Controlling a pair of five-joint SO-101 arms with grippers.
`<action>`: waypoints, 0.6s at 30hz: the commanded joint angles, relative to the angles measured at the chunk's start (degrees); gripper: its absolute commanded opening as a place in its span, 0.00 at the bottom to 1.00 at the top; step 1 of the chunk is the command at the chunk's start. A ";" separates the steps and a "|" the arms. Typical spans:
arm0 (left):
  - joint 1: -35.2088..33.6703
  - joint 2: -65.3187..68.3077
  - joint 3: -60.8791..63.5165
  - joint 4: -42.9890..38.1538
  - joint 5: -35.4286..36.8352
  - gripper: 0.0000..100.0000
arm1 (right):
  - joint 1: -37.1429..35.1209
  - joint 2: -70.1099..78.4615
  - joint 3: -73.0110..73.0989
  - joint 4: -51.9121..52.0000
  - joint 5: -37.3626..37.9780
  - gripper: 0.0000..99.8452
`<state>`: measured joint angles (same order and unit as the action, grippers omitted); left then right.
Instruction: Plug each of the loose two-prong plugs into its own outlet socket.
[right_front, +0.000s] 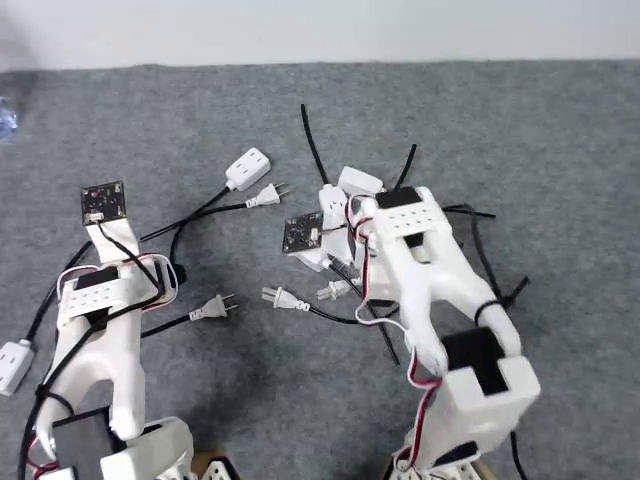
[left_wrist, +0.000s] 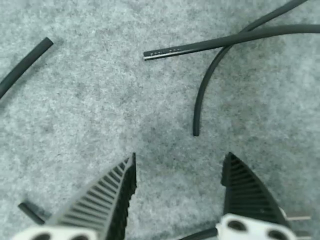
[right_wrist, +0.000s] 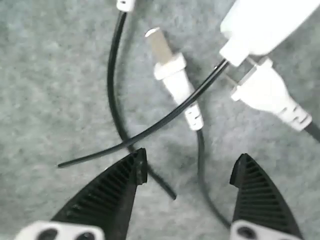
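The left gripper (left_wrist: 181, 157) hangs with its jaws apart over grey carpet (left_wrist: 100, 100) crossed by black cord ends (left_wrist: 200, 100); the right gripper (right_wrist: 192, 157) is likewise spread, holding nothing, above a white two-prong plug (right_wrist: 175, 75); a second plug (right_wrist: 265, 95) lies just beside a white outlet socket (right_wrist: 265, 25); in the high view, a third plug (right_front: 215, 308) lies loose at three o'clock of the left arm (right_front: 95, 290); a fourth plug (right_front: 265, 195) sits at five o'clock of another socket (right_front: 247, 168).
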<state>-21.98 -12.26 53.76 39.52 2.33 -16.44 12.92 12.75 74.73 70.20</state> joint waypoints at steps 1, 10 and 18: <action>0.35 -1.23 -0.13 -1.23 0.26 0.26 | 2.42 4.09 -6.68 0.75 0.70 0.28; 0.35 -1.23 -0.13 -1.23 0.26 0.26 | 7.25 17.98 -16.09 5.23 0.88 0.20; 0.35 -1.23 -0.13 -1.23 0.26 0.26 | 8.31 16.84 -18.11 11.12 0.53 0.02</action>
<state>-21.98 -12.26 53.76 39.52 2.33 -8.88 31.21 -4.66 80.35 70.29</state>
